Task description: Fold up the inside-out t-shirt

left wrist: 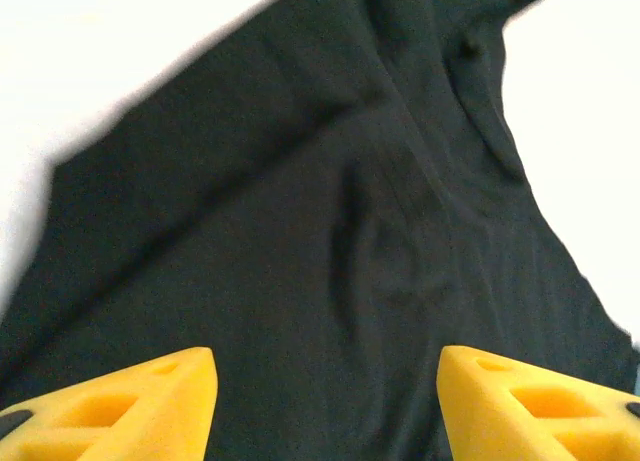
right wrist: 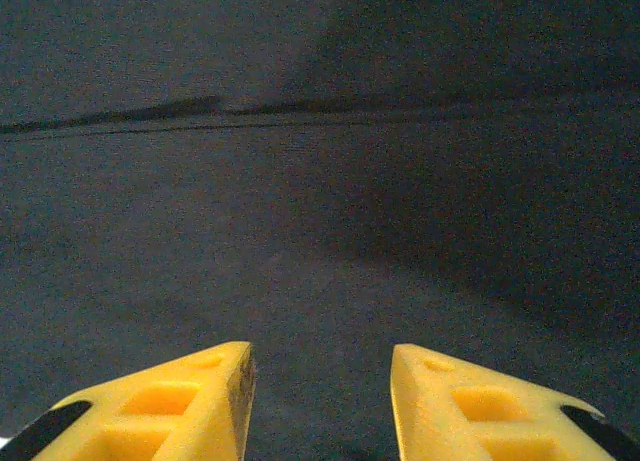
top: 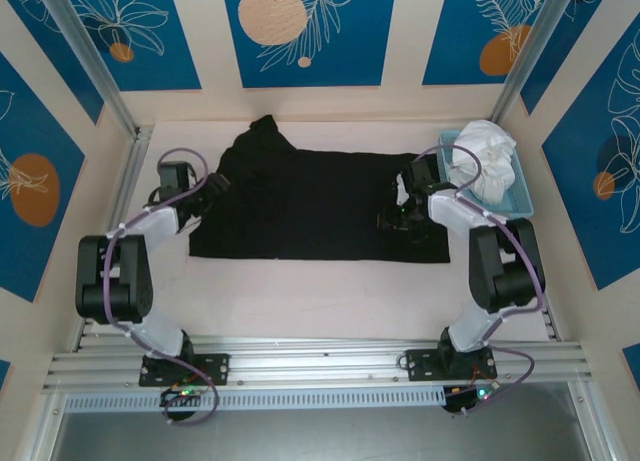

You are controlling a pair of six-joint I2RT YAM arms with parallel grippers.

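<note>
The inside-out t-shirt (top: 300,206) is a black cloth lying spread flat across the middle of the table, with one bunched part reaching toward the back wall. My left gripper (top: 214,187) hangs over its left edge. In the left wrist view the gripper (left wrist: 325,366) is open, its yellow fingertips (left wrist: 170,391) wide apart over rumpled black t-shirt fabric (left wrist: 330,181), nothing between them. My right gripper (top: 396,219) is over the shirt's right end. In the right wrist view that gripper (right wrist: 320,356) stands open above smooth black t-shirt cloth (right wrist: 320,211) crossed by a seam line.
A light blue tray (top: 520,203) at the back right holds a crumpled white garment (top: 485,161). Bare table (top: 320,296) lies between the shirt's near edge and the arm bases. Metal frame posts rise at both back corners.
</note>
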